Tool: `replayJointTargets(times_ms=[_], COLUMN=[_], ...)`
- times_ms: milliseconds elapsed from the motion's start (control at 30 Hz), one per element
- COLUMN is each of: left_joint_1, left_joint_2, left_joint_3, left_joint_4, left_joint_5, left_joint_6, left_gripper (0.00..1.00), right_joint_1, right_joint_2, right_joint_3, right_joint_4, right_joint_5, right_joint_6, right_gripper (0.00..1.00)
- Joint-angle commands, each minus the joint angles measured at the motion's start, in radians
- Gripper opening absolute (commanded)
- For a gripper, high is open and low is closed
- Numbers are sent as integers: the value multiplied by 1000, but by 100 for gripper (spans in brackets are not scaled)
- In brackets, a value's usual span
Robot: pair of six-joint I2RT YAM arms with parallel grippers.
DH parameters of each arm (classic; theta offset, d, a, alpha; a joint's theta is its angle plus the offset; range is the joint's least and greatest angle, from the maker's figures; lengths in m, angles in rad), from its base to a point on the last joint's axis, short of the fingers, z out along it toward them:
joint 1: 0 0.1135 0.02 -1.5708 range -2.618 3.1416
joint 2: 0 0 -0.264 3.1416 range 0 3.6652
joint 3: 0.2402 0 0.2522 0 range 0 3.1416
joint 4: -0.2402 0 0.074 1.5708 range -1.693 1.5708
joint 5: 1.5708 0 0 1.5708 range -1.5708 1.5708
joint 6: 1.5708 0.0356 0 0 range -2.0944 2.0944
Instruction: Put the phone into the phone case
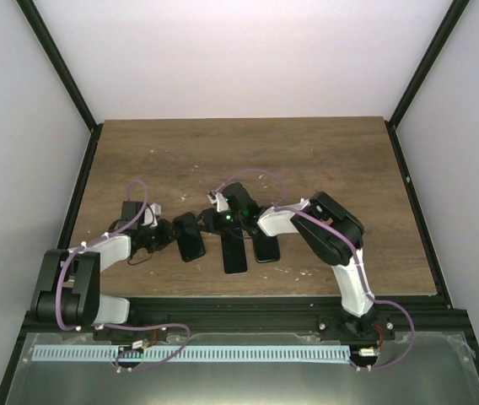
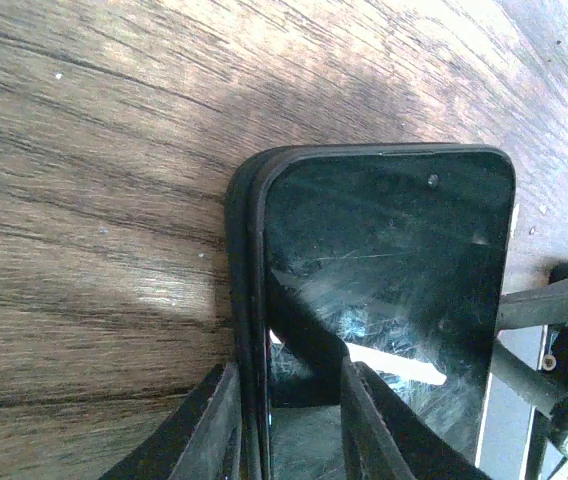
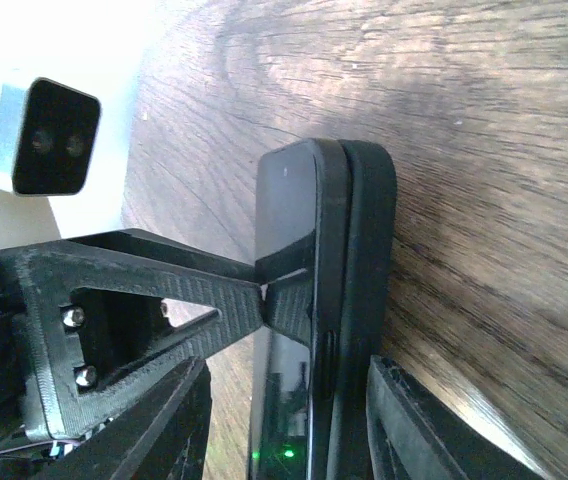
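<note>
The phone (image 1: 191, 240), black with a glossy screen, lies on the table on top of an opaque black cover. In the left wrist view its screen (image 2: 394, 260) sits inside the cover's thick rim (image 2: 244, 260). My left gripper (image 2: 289, 430) is open astride that long edge, with one finger outside the rim and one over the screen. In the right wrist view the phone (image 3: 284, 220) and the cover (image 3: 369, 230) show edge-on between the fingers of my open right gripper (image 3: 289, 368). A left finger (image 3: 164, 300) touches the screen. No transparent case shows.
Two more black slabs lie side by side just right of the phone, one in the middle (image 1: 234, 251) and one further right (image 1: 266, 246) under the right arm. Black frame rails (image 1: 88, 169) border the wooden table's left and right sides.
</note>
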Motion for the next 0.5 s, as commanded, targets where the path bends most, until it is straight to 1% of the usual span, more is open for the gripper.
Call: replayJointTargets(times_ms=[0,100,167,300,400,467], left_joint_1=[-12,-13,-12,-13,-12,-13], left_joint_2=[-13,-20,-22,-21,-22,-28], left_joint_3=[-27,-27,-26,-29,-37,-39], left_joint_4=[-33,-30,-29,-30,-27,-29], left_joint_5=[44,48,52,50,50,50], left_joint_6=[-11,-15,-15,-9,-11,-11], left_gripper=[30,31,26,20,19,24], right_joint_1=[28,28,28,32,36,37], right_joint_2=[-4,-6,7,31,35,31], right_joint_3=[2,4,9,-13,-10,-6], right_joint_4=[135,116,91,181,201,199], right_joint_5=[-94,-93,-92,-147,-164,-163], right_joint_6=[13,13,14,51,66,65], right_gripper=[44,45,45,46,47,48])
